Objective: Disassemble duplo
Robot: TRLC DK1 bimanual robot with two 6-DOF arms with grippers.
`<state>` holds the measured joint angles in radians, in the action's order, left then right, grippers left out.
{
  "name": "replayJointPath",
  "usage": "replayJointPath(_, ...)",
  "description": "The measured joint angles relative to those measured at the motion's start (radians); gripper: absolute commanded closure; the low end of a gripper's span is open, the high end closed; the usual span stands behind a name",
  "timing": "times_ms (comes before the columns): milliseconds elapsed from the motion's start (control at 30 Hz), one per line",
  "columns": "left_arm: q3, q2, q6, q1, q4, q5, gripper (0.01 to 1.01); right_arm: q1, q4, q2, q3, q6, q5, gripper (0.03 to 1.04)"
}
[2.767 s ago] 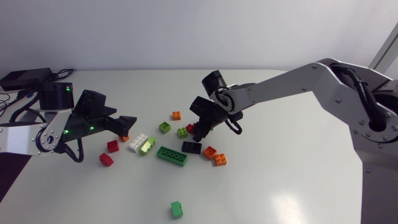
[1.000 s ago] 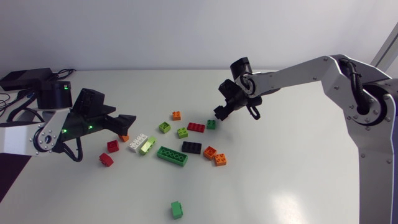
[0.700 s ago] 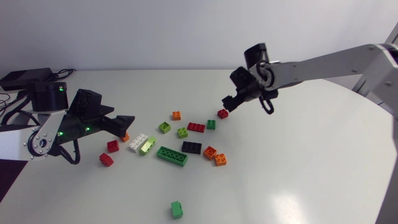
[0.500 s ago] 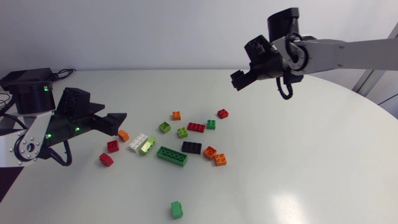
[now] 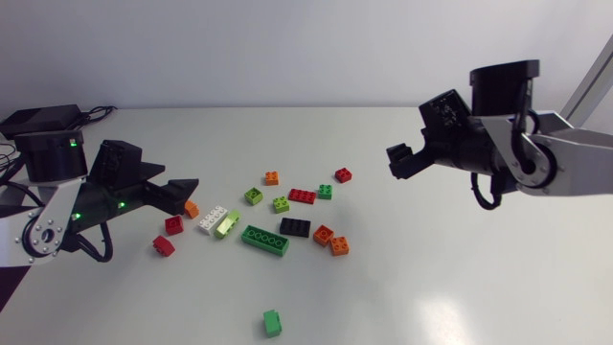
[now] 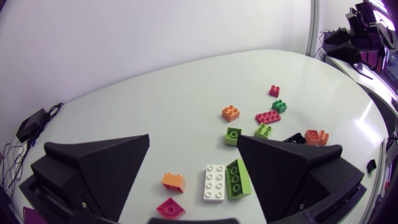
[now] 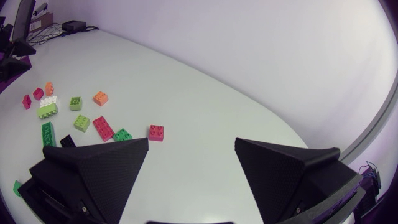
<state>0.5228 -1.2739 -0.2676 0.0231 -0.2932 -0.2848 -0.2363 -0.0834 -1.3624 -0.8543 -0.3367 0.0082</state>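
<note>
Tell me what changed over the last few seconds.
The right gripper withdrew up and to the right, empty; a flat red brick, a small green brick and a small red brick now lie where it worked. The left gripper drew back slightly from the orange brick. The other bricks stayed put.

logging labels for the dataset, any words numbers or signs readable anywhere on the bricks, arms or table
No text can be read in any view.
The duplo bricks, such as the long green brick and the white brick, show plain studs and sides.
The table bears no marks.
The left gripper and right gripper are plain matte black.
The green lights on the left arm are not characters.
</note>
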Motion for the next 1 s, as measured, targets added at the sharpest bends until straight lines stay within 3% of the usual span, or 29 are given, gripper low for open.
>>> replayJointPath(67, -0.037, 0.051, 0.000, 0.003, -0.010, 0.000, 0.041, 0.011, -0.030, 0.070, 0.061, 0.003, 0.000, 0.07)
replayJointPath(200, -0.096, 0.235, 0.000, 0.003, 0.009, 0.004, 0.041, 0.066, -0.111, 0.280, 0.209, 0.127, -0.030, 0.07)
replayJointPath(333, -0.140, 0.392, 0.000, 0.019, 0.004, 0.004, 0.041, 0.106, -0.151, 0.468, 0.291, 0.186, -0.052, 0.07)
replayJointPath(567, -0.271, 0.676, 0.001, 0.024, 0.005, 0.004, 0.041, 0.082, -0.203, 0.658, 0.455, 0.225, -0.022, 0.08)
replayJointPath(633, -0.322, 0.811, 0.009, 0.015, 0.011, 0.004, 0.041, 0.048, -0.221, 0.702, 0.511, 0.225, 0.000, 0.13)
replayJointPath(767, -0.372, 0.992, 0.046, 0.000, 0.044, 0.004, 0.041, 0.003, -0.253, 0.696, 0.552, 0.226, 0.020, 0.13)
replayJointPath(867, -0.373, 1.051, 0.077, -0.040, 0.084, 0.004, 0.041, 0.000, -0.246, 0.739, 0.579, 0.226, 0.026, 0.13)
replayJointPath(1000, -0.397, 1.215, 0.124, -0.134, 0.130, 0.004, 0.041, -0.001, -0.175, 0.966, 0.632, 0.213, 0.026, 0.11)
